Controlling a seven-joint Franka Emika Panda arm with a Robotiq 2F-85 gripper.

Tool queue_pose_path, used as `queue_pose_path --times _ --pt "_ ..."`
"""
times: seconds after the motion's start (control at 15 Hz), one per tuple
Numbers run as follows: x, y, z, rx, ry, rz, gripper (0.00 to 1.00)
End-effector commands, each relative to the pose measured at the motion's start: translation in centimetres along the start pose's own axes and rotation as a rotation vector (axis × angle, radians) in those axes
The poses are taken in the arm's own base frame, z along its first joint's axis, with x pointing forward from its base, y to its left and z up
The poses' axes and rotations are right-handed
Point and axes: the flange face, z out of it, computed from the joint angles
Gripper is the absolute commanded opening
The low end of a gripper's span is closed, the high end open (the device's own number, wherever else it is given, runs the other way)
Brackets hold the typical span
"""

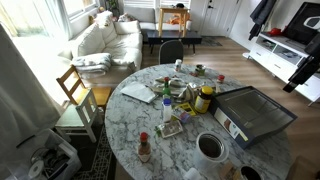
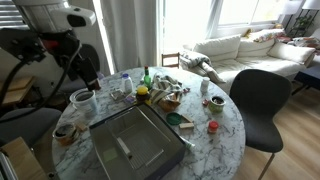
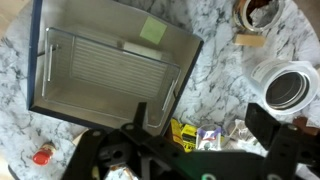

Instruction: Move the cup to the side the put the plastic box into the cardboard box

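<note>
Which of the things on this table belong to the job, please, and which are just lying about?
For the job: cup, cardboard box, and the clear plastic box inside it.
Lying about: yellow jar, red-capped sauce bottle, small red item.

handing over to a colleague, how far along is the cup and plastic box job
Looks done: the cup stands on the table beside the cardboard box, outside it. In hand: nothing; the tool hangs open and empty above the table. Left: the plastic box. It lies inside the cardboard box.
</note>
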Motion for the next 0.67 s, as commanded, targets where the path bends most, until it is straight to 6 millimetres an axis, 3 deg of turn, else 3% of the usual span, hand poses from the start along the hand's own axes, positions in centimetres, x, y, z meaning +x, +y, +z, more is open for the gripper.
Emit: queue_pose_path --times 0.0,0.6 --pt "-2.0 0.4 -3.6 -0.007 -0.047 0.042 1.00" --pt "-1.8 0.6 -4.3 -0.007 -0.027 0.036 1.00"
